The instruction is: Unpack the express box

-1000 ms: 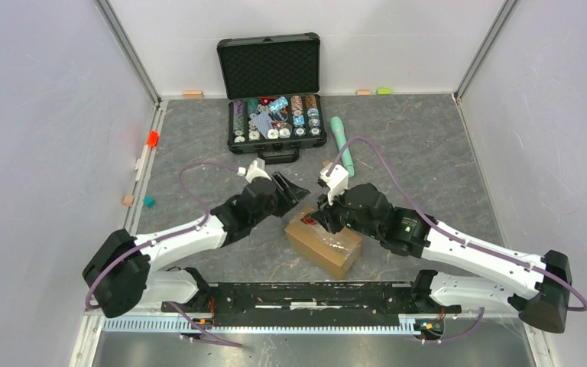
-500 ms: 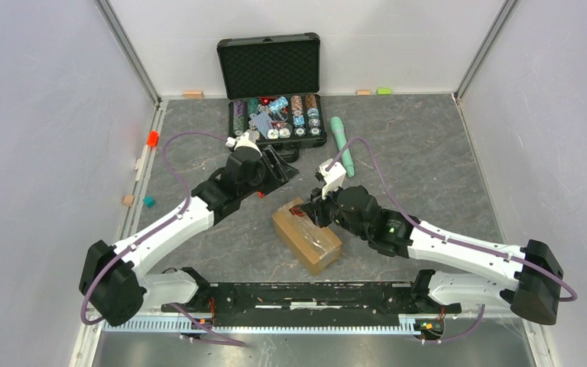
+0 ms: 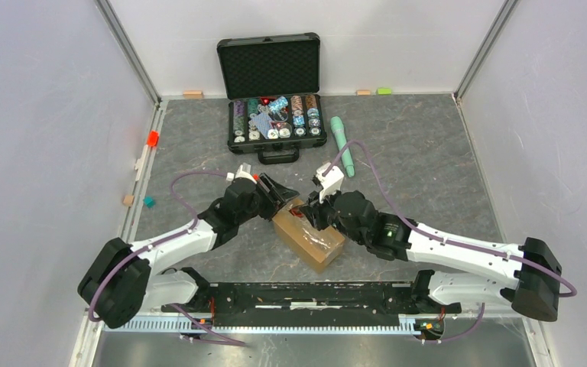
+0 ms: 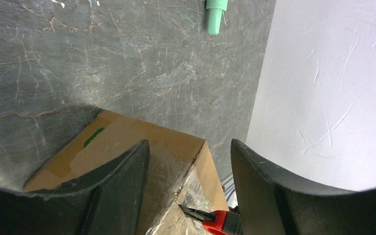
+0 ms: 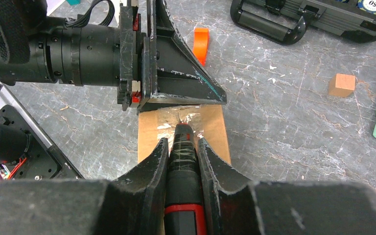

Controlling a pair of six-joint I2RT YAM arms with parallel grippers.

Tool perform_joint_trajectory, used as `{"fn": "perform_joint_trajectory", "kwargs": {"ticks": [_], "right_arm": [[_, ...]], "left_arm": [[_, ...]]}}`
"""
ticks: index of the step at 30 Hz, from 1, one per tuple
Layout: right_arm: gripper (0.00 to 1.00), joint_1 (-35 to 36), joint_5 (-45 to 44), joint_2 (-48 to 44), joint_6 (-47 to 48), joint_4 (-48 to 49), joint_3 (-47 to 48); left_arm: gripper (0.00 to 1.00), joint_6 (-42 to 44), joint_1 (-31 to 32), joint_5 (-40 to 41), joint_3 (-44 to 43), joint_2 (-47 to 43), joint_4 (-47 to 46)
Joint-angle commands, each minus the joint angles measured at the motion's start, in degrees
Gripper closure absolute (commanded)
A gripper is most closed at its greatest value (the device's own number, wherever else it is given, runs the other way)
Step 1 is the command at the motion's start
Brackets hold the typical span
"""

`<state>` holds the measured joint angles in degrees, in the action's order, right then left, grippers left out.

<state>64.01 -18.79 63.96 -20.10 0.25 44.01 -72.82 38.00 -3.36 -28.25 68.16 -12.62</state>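
The express box (image 3: 311,238) is a small brown carton with glossy tape, lying slantwise at the middle of the table. My right gripper (image 3: 308,215) is shut on a red and black box cutter (image 5: 182,149). Its blade tip (image 4: 192,211) rests on the taped seam at the box's far end (image 5: 216,128). My left gripper (image 3: 280,196) is open at that same end of the box (image 4: 127,139). One finger (image 4: 122,171) is over the top and the other finger (image 4: 259,181) is off the side. Whether they touch the box I cannot tell.
An open black case of poker chips (image 3: 274,92) stands at the back. A mint-green tube (image 3: 342,144) lies right of it and shows in the left wrist view (image 4: 214,13). An orange block (image 5: 200,44) and a small wooden cube (image 5: 341,84) lie on the table beyond the box. Walls close three sides.
The box has slid a little to the left with my right gripper. My left gripper swung back toward the case, then came down to the box's far end.
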Motion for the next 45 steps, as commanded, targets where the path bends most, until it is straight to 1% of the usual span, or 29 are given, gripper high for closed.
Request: {"fn": "perform_joint_trajectory", "kwargs": {"ticks": [1,3,6,11,14,16,19,21,25,28,29,30,33,35,39,45], "right_arm": [[1.0,1.5,-4.3,2.6,0.7,-3.1,1.8],[1.0,2.7,-6.1,3.5,1.1,-4.9,4.3],[1.0,3.8,-8.0,4.6,1.7,-6.0,6.0],[1.0,4.1,-10.3,4.6,0.6,-4.4,5.1],[1.0,4.1,-10.7,4.0,0.6,-1.3,4.3],[1.0,4.1,-10.4,4.2,1.2,-0.7,4.4],[1.0,4.1,-9.8,4.8,1.8,1.4,4.7],[1.0,4.1,-9.7,4.6,1.9,2.0,4.2],[1.0,4.1,-9.5,4.2,1.6,2.7,3.0],[1.0,4.2,-9.2,4.1,1.3,2.4,2.8],[1.0,4.2,-9.0,4.1,1.2,2.3,2.8],[1.0,4.2,-9.0,4.1,1.1,1.9,3.1],[1.0,4.3,-8.5,4.4,0.8,-0.1,5.1],[1.0,4.4,-8.4,4.6,0.7,-2.2,6.3],[1.0,4.5,-7.8,4.8,0.4,-5.6,9.3],[1.0,5.3,-7.4,3.9,1.8,-6.0,11.2]], "left_arm": [[0.31,-2.8,1.0,0.5,1.4,0.0,2.6],[0.31,-1.9,1.0,2.9,2.5,-1.1,4.4],[0.3,1.5,-0.8,2.4,1.1,-3.0,6.2],[0.26,11.0,-6.5,-1.9,-10.7,-7.6,18.8],[0.25,11.9,-7.2,-4.8,-16.0,-8.2,21.3],[0.25,9.6,-7.1,-7.5,-15.6,-7.8,18.7],[0.24,5.2,-5.7,-9.4,-12.8,-6.4,12.0],[0.24,1.6,-4.2,-10.0,-9.8,-4.8,5.6],[0.22,-4.9,-1.1,-8.5,-3.5,-1.9,-5.7],[0.22,-7.6,0.3,-6.3,0.6,0.0,-10.8],[0.22,-8.3,0.5,-5.8,1.3,0.4,-11.1],[0.22,-8.0,0.8,-5.0,1.2,0.4,-8.4],[0.22,-5.8,1.3,0.4,0.3,-0.9,3.9],[0.21,-5.2,1.3,3.1,0.8,-1.6,8.8],[0.21,-5.2,1.4,6.5,3.0,-2.0,12.0],[0.22,-3.8,1.5,8.1,4.5,-0.6,12.3]]}}
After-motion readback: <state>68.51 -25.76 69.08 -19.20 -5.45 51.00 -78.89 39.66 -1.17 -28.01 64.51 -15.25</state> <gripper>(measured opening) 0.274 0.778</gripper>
